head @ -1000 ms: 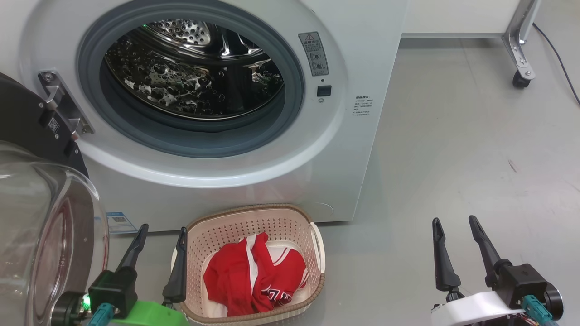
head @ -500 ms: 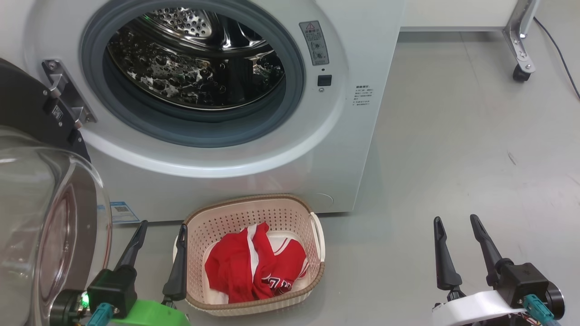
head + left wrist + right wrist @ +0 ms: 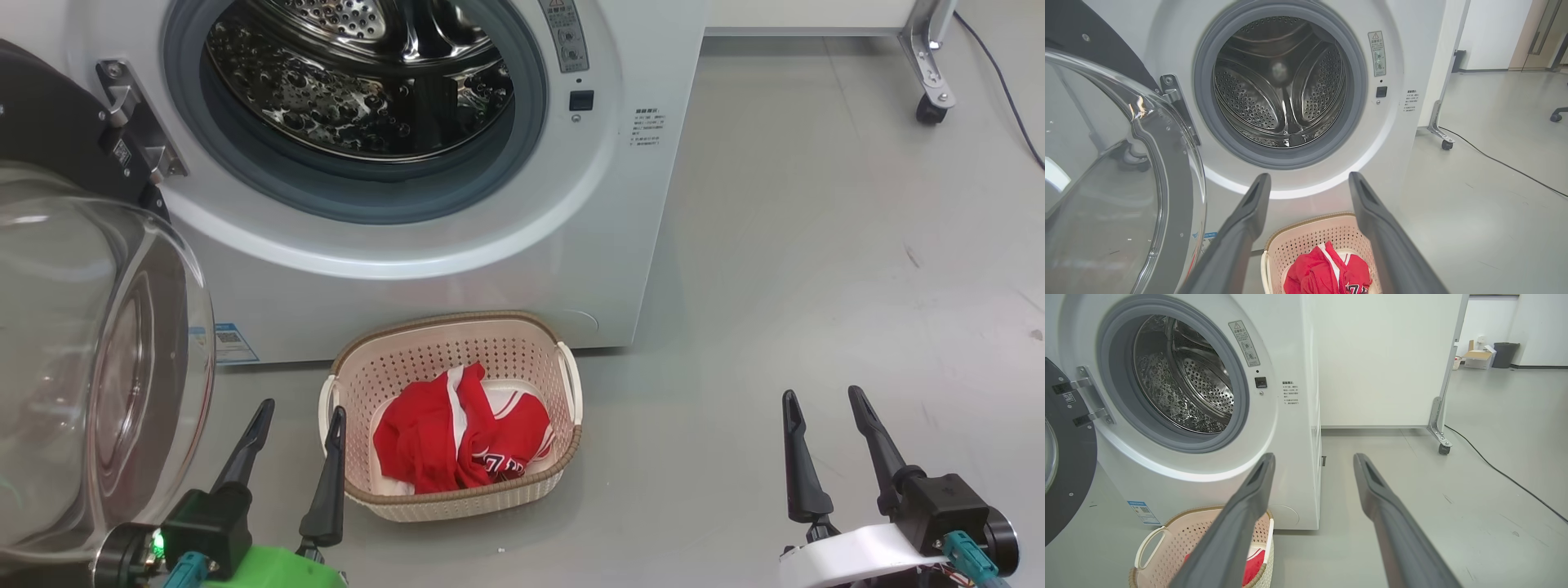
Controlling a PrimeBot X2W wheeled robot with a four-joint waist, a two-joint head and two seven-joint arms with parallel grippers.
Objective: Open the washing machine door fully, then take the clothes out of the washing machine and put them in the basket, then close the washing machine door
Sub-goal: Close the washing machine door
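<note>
Both grippers wait empty, fingers spread: left gripper at lower left, right gripper at lower right. At the left edge the washing machine door hangs swung wide, likely next to be closed. At lower centre the basket holds the clothes, parked for a short drop just below the mouth of the washing machine.

The washing machine mouth stands unblocked; the open door crowds the left, and the basket sits below.
</note>
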